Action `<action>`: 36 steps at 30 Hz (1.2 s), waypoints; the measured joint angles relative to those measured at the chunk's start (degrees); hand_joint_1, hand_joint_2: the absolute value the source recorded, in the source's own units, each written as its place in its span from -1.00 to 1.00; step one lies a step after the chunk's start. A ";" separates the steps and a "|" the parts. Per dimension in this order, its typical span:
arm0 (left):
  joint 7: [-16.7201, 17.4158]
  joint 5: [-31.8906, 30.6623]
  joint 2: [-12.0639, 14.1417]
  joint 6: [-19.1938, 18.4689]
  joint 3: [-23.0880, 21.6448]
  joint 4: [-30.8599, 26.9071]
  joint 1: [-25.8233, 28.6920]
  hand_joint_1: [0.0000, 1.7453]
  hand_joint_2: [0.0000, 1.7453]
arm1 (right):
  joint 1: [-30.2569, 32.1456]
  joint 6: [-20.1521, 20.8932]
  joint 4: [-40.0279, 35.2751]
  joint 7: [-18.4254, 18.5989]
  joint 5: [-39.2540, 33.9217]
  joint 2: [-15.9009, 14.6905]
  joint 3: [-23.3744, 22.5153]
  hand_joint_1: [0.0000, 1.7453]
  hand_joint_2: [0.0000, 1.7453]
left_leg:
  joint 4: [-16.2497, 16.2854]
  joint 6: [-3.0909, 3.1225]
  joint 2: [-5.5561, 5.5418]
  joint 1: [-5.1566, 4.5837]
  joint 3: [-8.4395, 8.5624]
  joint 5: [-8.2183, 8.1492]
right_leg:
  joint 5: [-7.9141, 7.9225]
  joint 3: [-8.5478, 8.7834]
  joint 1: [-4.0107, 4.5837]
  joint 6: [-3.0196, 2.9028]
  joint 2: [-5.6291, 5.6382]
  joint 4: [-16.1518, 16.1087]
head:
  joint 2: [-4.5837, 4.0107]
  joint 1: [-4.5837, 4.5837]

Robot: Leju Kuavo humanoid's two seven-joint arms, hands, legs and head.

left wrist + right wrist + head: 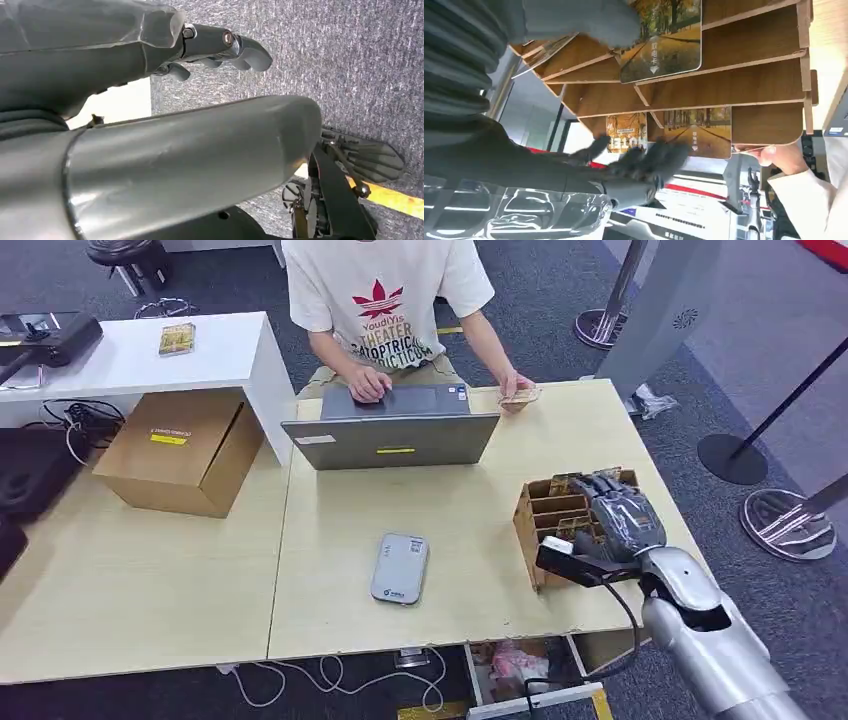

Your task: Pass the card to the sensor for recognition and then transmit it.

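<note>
Light wooden table (480,500), grey laptop (395,430), grey sensor (400,568), slotted wooden card rack (553,515), cardboard box (180,450)

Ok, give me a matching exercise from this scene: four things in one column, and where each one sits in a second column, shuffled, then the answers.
Things
1. flat grey sensor box
2. grey open laptop
3. brown cardboard box
4. slotted wooden card rack

Places
A. under the robot's right hand, near the table's right edge
B. on the left table, beside the white side table
C. in front of the seated person
D. alone, mid-table, on the robot's side of the laptop

Pairs: 1-D, 2-C, 3-B, 4-A
</note>
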 joint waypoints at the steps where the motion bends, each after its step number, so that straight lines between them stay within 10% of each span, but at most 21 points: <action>1: 0.00 0.00 0.00 -0.02 0.00 0.00 0.00 -1.00 -1.00 | 0.00 0.02 0.00 0.00 0.00 -0.02 -0.02 0.56 1.00 | 0.00 0.00 0.00 0.00 0.00 0.00 | 0.00 0.00 0.00 0.00 0.00 0.00 | 0.00 0.02; 19: -0.24 -0.15 0.07 -0.09 0.07 0.00 0.01 -1.00 -1.00 | 0.30 0.37 -0.44 0.13 -0.76 -0.09 -1.12 0.62 1.00 | 0.00 0.00 0.00 0.00 0.00 0.00 | 0.00 0.00 0.00 0.00 0.00 0.00 | 0.00 0.02; 25: -0.26 -0.15 0.07 -0.07 0.28 0.00 0.01 -1.00 -1.00 | 0.37 0.50 -0.46 0.13 -0.94 -0.33 -1.36 -0.92 1.00 | 0.00 0.00 0.01 0.00 0.01 0.00 | 0.00 0.00 0.00 0.00 0.01 -0.01 | 0.00 0.02; 36: -0.26 0.02 0.07 -0.04 0.44 0.00 0.00 -1.00 -1.00 | 0.37 0.94 -0.52 0.09 -0.94 -0.46 -1.38 -0.98 1.00 | 0.00 0.00 0.01 0.00 0.00 0.00 | 0.00 0.00 0.00 0.00 0.01 0.00 | 0.00 0.02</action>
